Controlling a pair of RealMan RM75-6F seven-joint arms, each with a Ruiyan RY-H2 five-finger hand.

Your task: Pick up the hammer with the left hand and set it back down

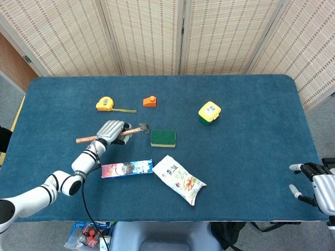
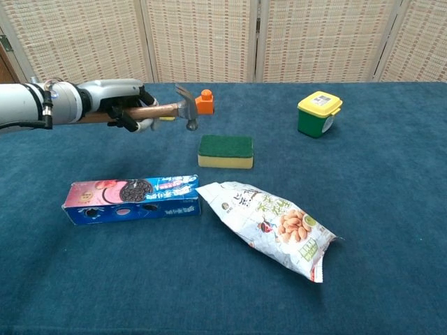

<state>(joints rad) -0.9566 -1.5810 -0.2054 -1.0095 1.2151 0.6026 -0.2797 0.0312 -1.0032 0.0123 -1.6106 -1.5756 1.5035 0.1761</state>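
I have the left hand (image 2: 119, 105) wrapped round the wooden handle of the hammer (image 2: 164, 112), held off the table left of the sponge (image 2: 225, 151), and I judge it head-heavy and rigid (right hand (image 1: 314, 183) idle, fingers apart).

Table (image 1: 251, 99) fills mid frame. Tape measure (image 1: 104, 103) and block (image 1: 150, 101) are set upper left; tub (image 1: 209, 113) right of centre. Hammer (image 1: 133, 130) is held over the table left of the sponge (image 1: 163, 138) by the left hand (image 1: 111, 131). Cookie box (image 1: 127, 168) and snack bag (image 1: 178, 179) lie lower centre. Right hand (image 1: 316, 184) sits at lower right edge.
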